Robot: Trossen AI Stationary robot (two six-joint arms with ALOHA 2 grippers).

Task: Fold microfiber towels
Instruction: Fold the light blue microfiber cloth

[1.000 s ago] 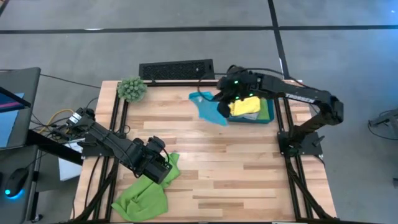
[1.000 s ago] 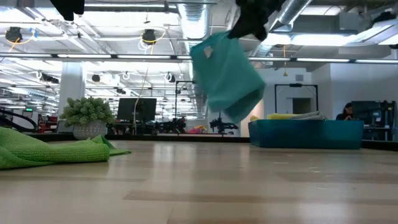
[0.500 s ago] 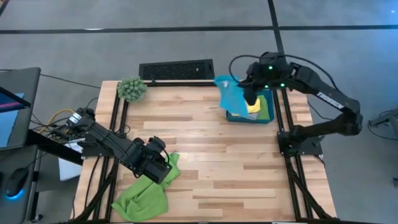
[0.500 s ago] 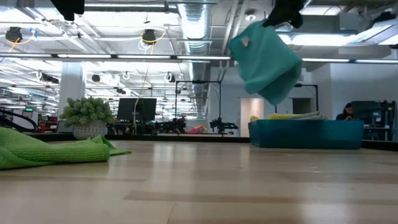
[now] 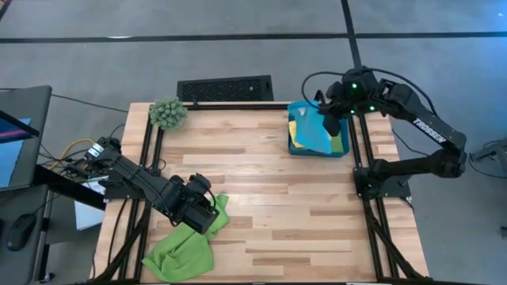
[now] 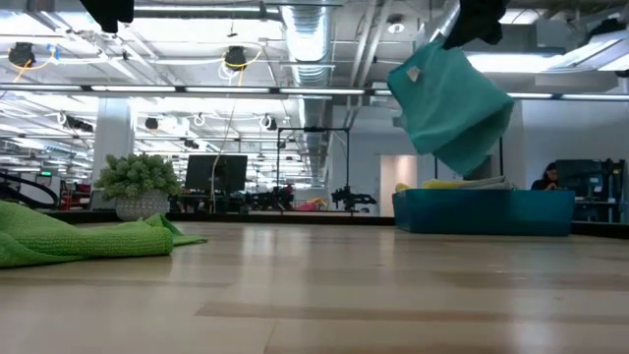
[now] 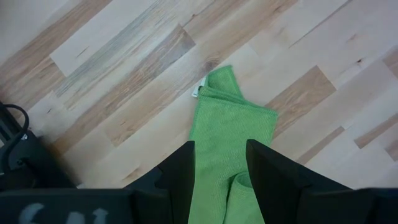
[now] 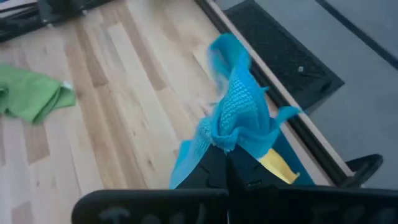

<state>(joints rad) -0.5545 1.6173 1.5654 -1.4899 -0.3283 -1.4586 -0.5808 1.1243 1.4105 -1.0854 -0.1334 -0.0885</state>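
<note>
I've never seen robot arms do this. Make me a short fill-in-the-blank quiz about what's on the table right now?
1. The right pincer is shut on a towel coloured ____ that hangs in the air.
2. That hanging towel is above the ____ bin at the table's far right.
3. The left pincer, with its jaws apart, is above a ____ towel that lies on the table.
4. The round fuzzy plant ball sits near the table's far ____ corner.

Missing words: teal; teal; green; left

Two matte black arms, right arm with white lettering, green LEDs and looping black cable, upper right of frame.
</note>
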